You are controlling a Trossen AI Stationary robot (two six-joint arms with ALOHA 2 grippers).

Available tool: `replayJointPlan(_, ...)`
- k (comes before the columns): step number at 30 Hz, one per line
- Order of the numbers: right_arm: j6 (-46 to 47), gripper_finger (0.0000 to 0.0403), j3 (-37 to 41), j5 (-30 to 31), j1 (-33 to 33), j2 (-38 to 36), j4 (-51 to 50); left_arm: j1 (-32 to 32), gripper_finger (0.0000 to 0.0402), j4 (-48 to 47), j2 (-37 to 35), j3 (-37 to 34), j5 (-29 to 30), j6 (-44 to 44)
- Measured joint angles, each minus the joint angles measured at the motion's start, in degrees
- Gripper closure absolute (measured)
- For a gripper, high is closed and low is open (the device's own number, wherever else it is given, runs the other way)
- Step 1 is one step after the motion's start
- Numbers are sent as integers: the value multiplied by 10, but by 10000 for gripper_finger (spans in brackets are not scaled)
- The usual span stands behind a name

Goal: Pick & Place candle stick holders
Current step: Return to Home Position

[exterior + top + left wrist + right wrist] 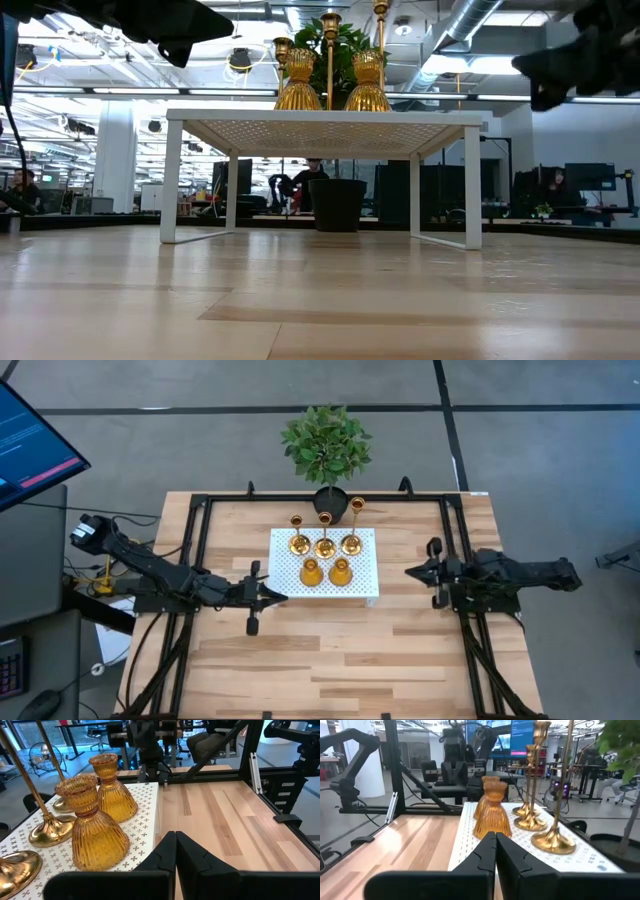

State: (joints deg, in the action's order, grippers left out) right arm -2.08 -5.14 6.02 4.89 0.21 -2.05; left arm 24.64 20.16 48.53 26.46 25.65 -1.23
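Five gold candle stick holders stand on their bases on the white perforated tray (pixel 360 585) at the table's middle: three tall slim ones (pixel 325 546) in the far row, two short bulbous ones (pixel 311 572) (pixel 340 571) in the near row. My left gripper (pixel 282 596) is shut and empty just left of the tray's near-left corner. My right gripper (pixel 408 571) is shut and empty to the right of the tray. The bulbous holders show close in the left wrist view (pixel 95 837); the right wrist view shows both (pixel 492 812).
A green plant in a black pot (pixel 328 455) stands at the table's far edge behind the tray. Black frame rails (pixel 200 525) run along the table's left, right and far sides. Bare wood (pixel 330 660) lies near the front edge.
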Motion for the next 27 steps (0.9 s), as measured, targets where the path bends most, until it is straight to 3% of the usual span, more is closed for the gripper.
replayJointPlan(4,1,403,46,0,0,0,44,0,399,0,0,0,0,0)
replayJointPlan(23,11,403,47,-1,-1,9,38,-26,399,9,0,0,0,-1)
replayJointPlan(27,11,403,47,-1,-1,9,38,-55,399,9,0,0,-34,-37)
